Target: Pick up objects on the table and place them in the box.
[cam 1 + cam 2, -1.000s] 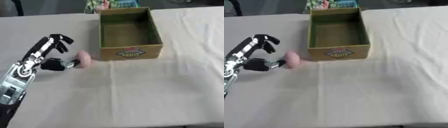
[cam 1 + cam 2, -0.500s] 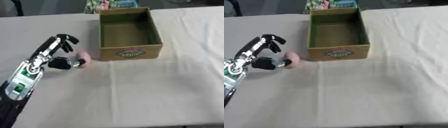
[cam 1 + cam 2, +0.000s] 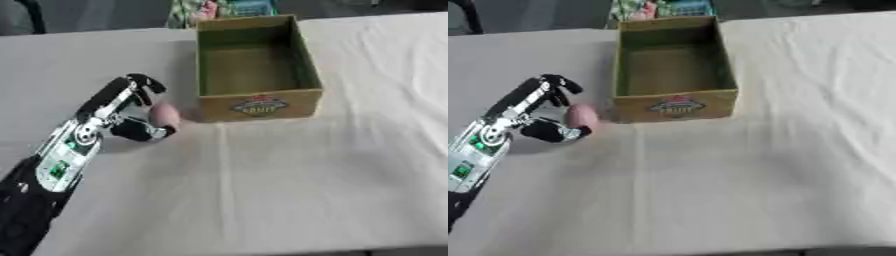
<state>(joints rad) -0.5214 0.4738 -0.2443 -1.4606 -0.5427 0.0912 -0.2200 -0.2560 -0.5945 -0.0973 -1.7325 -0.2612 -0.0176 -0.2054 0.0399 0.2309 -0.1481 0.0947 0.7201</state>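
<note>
Item: pink rounded object (image 3: 164,115), small, lying on the white tablecloth (image 3: 289,175) just beside the near-left corner of the box (image 3: 256,97).

Holder: left hand (image 3: 118,112), reaching in from the lower left. Fingers arch over the object's far side and the thumb sits at its near side, both curved around it; whether they actually touch it cannot be told. The object appears to rest on the cloth, not lifted.

Receptacle: open cardboard box, olive-lined, label on the near wall, interior empty as far as visible.

Right hand: in neither view.

Background: colourful packaging (image 3: 219,7) beyond the box's far wall.

Risks, as judged:
- A rounded shape may squirt out sideways if thumb and fingers close off-centre.
- Closeness to the box wall leaves little room; fingertips could catch the corner and shove the box.
- A lift too low could knock the object against the rim, dropping it outside.
</note>
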